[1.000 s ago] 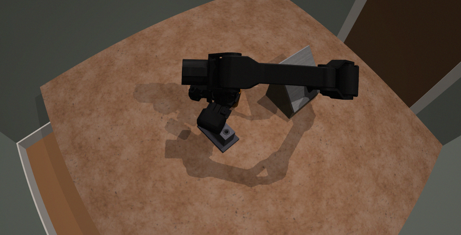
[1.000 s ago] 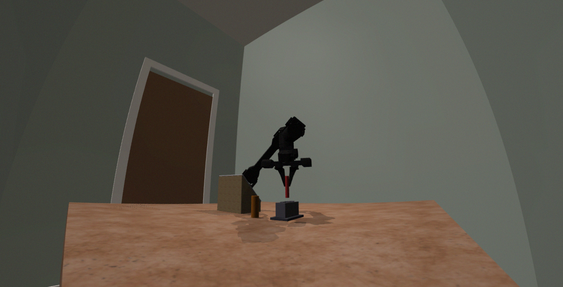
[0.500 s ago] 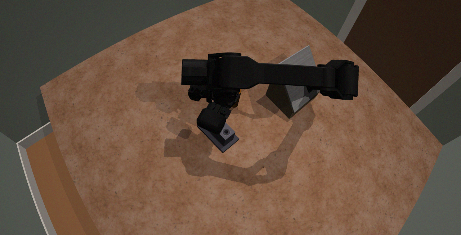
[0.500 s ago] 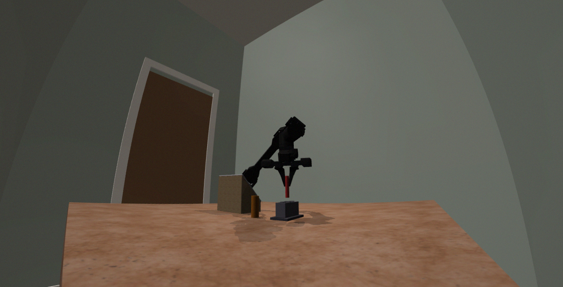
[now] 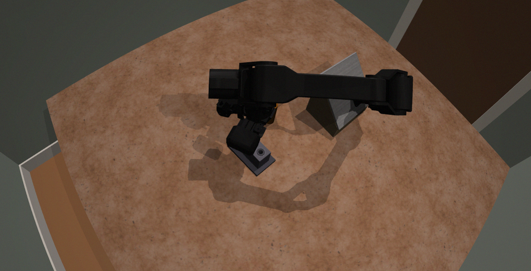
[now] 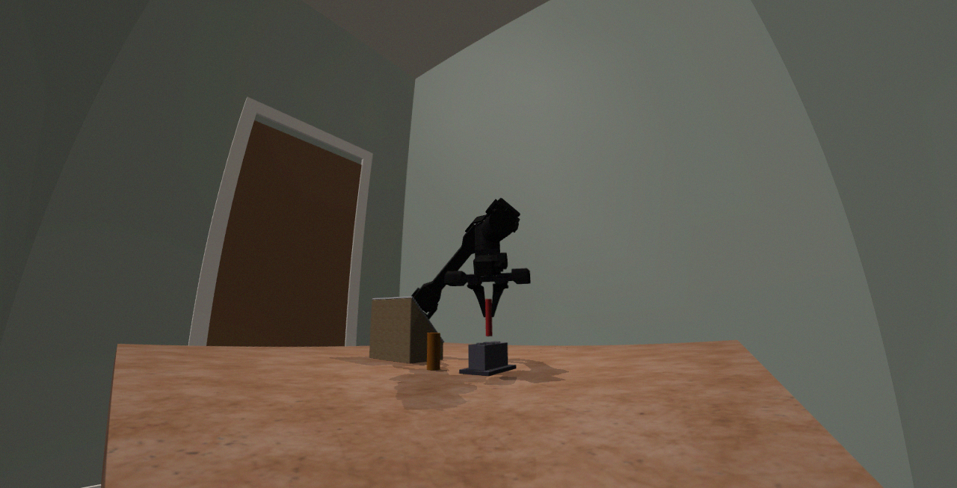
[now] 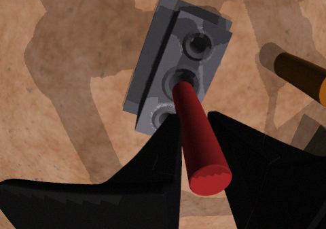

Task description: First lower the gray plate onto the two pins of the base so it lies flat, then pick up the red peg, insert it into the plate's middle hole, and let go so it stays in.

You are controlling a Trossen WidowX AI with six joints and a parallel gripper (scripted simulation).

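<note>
Red peg (image 7: 200, 138) sat clamped between my two black fingers, held near its upper end and hanging upright above the gray plate (image 7: 192, 57). That plate appeared to lie flat on its dark base (image 6: 487, 370) on the brown worktop (image 5: 148, 202), so I judged the first step done and the insertion in hand. From my wrist view, the peg's lower tip lined up with the plate's middle hole (image 7: 181, 79), one of three in a row; from the side, the tip hung just above the plate, not yet in. To do this well, I judged I needed to keep the peg vertical, come straight down without drifting toward either outer hole, and only part my fingers once it was fully seated. Nothing yet filled the middle hole. An orange cylinder (image 6: 434, 351) stood near the base, and a tan block (image 6: 395, 327) behind it.
</note>
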